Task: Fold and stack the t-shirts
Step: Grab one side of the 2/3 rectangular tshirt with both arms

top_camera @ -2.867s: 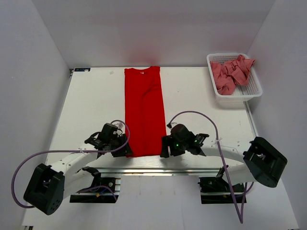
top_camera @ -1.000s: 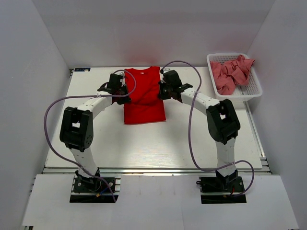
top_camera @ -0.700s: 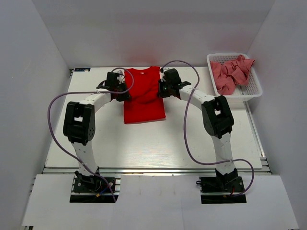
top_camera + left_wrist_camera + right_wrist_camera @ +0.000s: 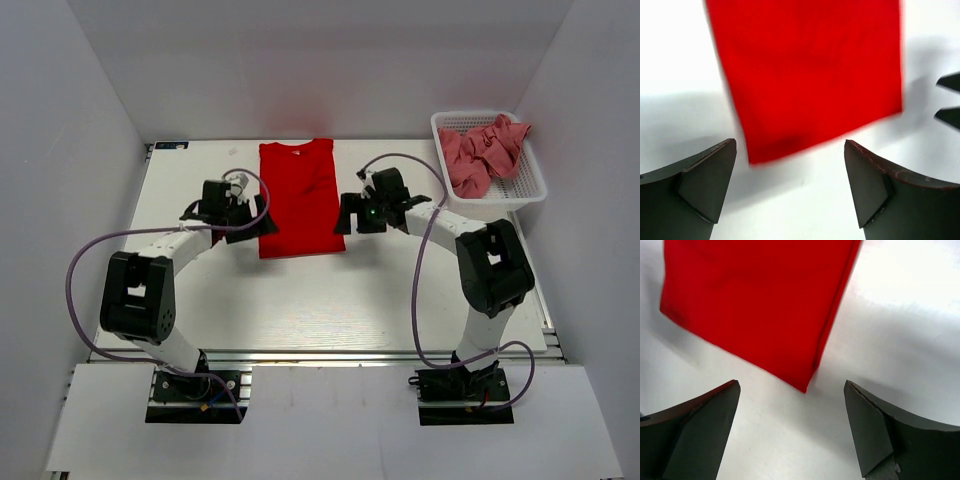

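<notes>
**Both pincers wide open beside the folded red shirt**

From the top, the red t-shirt (image 4: 300, 200) lies flat on the white table (image 4: 300, 300), a little above the middle of the picture. It looks like a neat, tall block with its neck hole at the top. No sleeves stick out at the sides.

The left gripper (image 4: 250, 216) is just beside the left edge of the shirt, near its bottom corner. Its two fingers are spread far apart and hold nothing. In the left wrist picture, the dark fingers (image 4: 710, 175) sit at the bottom corners of the frame. The bottom edge of the red cloth shows in the gap above them, with white table around it. That picture is a bit blurry.

The right gripper (image 4: 348, 216) is just beside the right edge of the shirt, also low down. It is wide open too, and it holds nothing. In the right wrist picture, its fingers (image 4: 705, 420) stand apart, with a bottom corner of the shirt showing between them.

In the upper right of the top picture sits a white basket (image 4: 527, 192). The pink t-shirts (image 4: 482, 152) lie bunched up inside it, well apart from the red one.
</notes>
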